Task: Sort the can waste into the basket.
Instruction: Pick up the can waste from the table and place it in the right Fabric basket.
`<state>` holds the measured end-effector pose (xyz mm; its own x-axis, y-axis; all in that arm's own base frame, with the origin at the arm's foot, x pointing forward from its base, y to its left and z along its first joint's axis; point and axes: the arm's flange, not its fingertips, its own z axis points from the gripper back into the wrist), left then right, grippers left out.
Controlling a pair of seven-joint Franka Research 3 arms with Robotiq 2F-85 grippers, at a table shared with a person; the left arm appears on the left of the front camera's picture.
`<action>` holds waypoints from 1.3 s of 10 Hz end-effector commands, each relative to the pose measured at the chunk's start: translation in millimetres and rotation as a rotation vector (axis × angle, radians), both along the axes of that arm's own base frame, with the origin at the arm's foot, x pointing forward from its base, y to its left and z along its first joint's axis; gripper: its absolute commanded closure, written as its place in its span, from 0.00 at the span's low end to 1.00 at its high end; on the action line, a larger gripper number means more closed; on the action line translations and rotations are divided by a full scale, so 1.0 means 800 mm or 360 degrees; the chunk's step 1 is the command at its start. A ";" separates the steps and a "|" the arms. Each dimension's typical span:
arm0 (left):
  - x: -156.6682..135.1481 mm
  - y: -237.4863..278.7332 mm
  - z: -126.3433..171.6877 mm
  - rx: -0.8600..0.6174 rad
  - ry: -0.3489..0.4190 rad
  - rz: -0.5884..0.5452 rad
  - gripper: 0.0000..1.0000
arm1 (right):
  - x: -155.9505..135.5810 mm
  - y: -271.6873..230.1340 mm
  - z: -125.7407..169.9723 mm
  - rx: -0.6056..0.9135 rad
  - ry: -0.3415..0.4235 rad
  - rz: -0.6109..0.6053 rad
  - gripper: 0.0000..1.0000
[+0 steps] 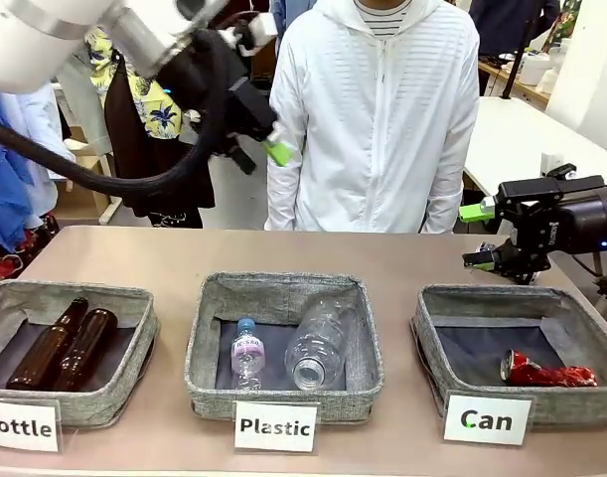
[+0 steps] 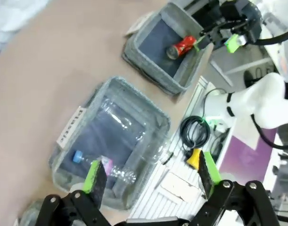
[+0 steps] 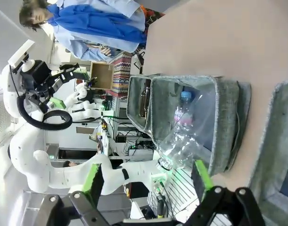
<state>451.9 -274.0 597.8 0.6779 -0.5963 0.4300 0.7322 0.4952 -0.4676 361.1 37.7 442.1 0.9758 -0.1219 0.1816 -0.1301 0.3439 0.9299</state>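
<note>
A: Start at the left. How is the left claw (image 1: 263,157)?
B: It hangs high over the surface, just left of centre. Its fingers are spread wide with nothing between them.
A: And under it?
B: 3 grey baskets stand in a row along the near edge, fronted by white signs (image 1: 275,427). The Bottle basket (image 1: 134,298) holds 2 brown bottles (image 1: 60,348) lying side by side. After a narrow gap comes the Plastic basket (image 1: 283,283) with 2 clear bottles (image 1: 318,343).
A: Where is the can?
B: A crushed red can (image 1: 546,374) lies on its side in the Can basket (image 1: 502,295), toward the near right corner.
A: And the right claw (image 1: 479,237)?
B: It hovers high above that basket's right side, by the surface's right edge. Its fingers are spread and it is empty.
A: Any free room?
B: A broad bare strip runs from the baskets' far rims to the far edge, where a person (image 1: 378,129) in a white jacket stands.
</note>
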 end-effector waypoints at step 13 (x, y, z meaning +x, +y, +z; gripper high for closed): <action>-0.019 0.356 -0.183 -0.0844 0.0644 0.0318 0.00 | 0.000 0.001 -0.002 0.0000 -0.0035 0.0017 0.00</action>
